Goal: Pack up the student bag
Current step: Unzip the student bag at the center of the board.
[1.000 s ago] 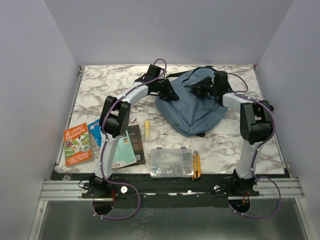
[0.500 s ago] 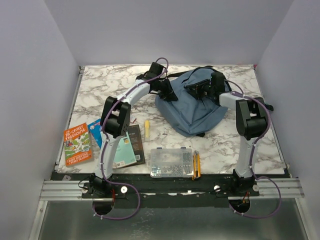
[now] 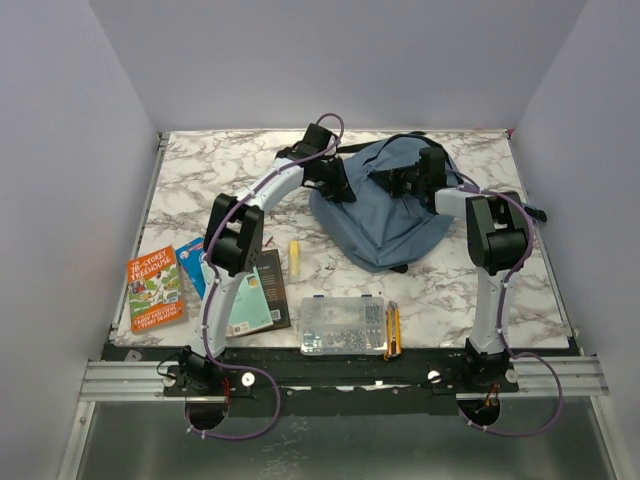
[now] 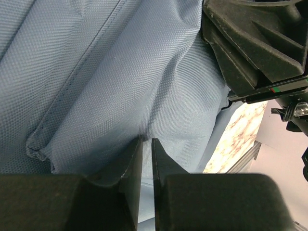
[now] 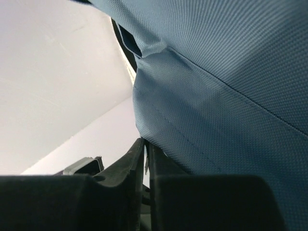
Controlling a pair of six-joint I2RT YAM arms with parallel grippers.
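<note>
The student bag (image 3: 385,222), a large dusty blue-grey backpack, lies at the back middle of the marble table. My left gripper (image 3: 343,191) is at the bag's left edge. In the left wrist view its jaws (image 4: 146,140) are slightly open over the blue fabric (image 4: 120,86). My right gripper (image 3: 398,182) sits on the bag's upper part, facing the left one. Seen from the right wrist, that gripper (image 5: 146,142) is closed to a thin slit at the hem of the blue fabric (image 5: 216,96), pinching its edge.
At the front left lie an orange storybook (image 3: 155,288), a blue item (image 3: 190,265) and a teal-and-dark book (image 3: 255,292). A yellow stick (image 3: 296,256) lies beside them. A clear parts box (image 3: 343,325) and a yellow cutter (image 3: 393,330) sit near the front edge.
The right gripper has closed on the bag's edge and its arm has shifted left. The left gripper has closed a little over the fabric and stayed in place.
</note>
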